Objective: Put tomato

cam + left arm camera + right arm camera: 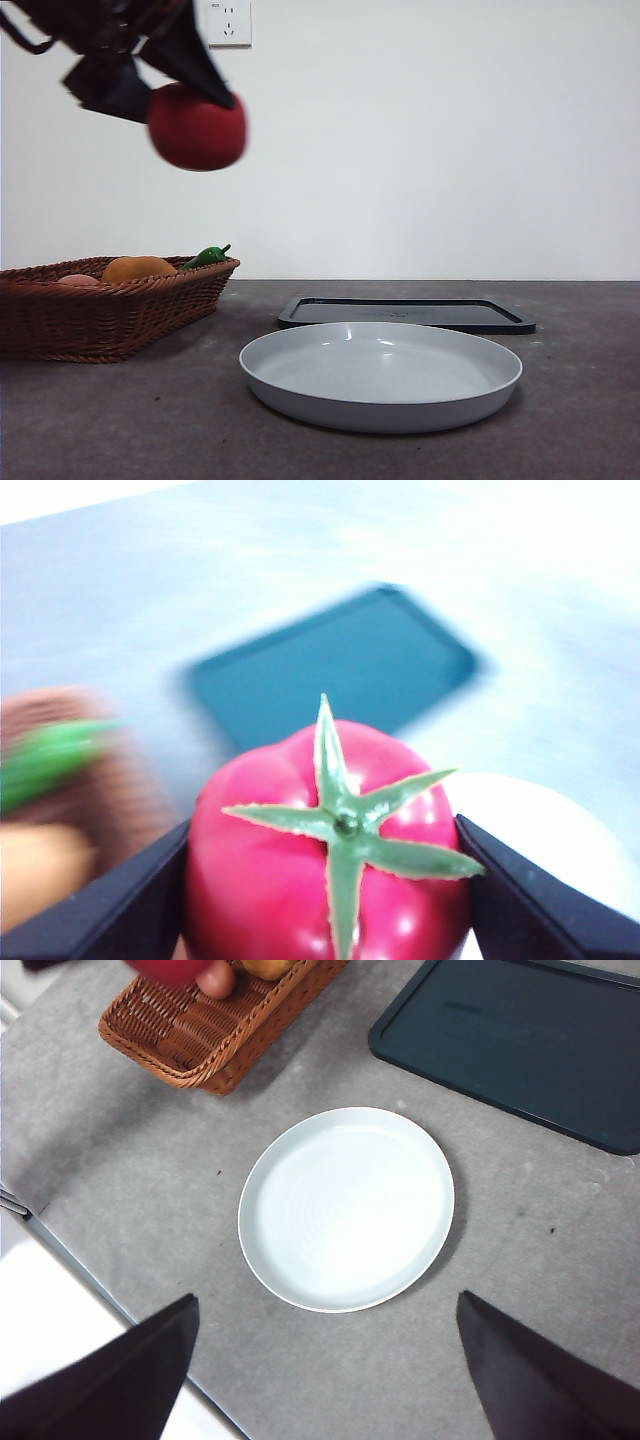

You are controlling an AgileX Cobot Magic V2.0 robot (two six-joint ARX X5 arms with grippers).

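Note:
The glossy red tomato (197,128) with its green star calyx (347,825) hangs high in the air at the upper left of the front view, above the wicker basket (110,310). My left gripper (325,880) is shut on the tomato, one black jaw on each side. A white round plate (380,375) rests on the table in front, to the right of the basket. My right gripper (325,1360) hovers open high off to the side of the plate (346,1208) with nothing between its jaws. A sliver of the tomato (172,970) shows in the right wrist view.
The basket (215,1015) holds an orange fruit (138,268), a pale pink fruit (78,281) and a green pepper (208,256). A dark flat tray (405,313) lies behind the plate. A wall socket (226,22) is on the white wall.

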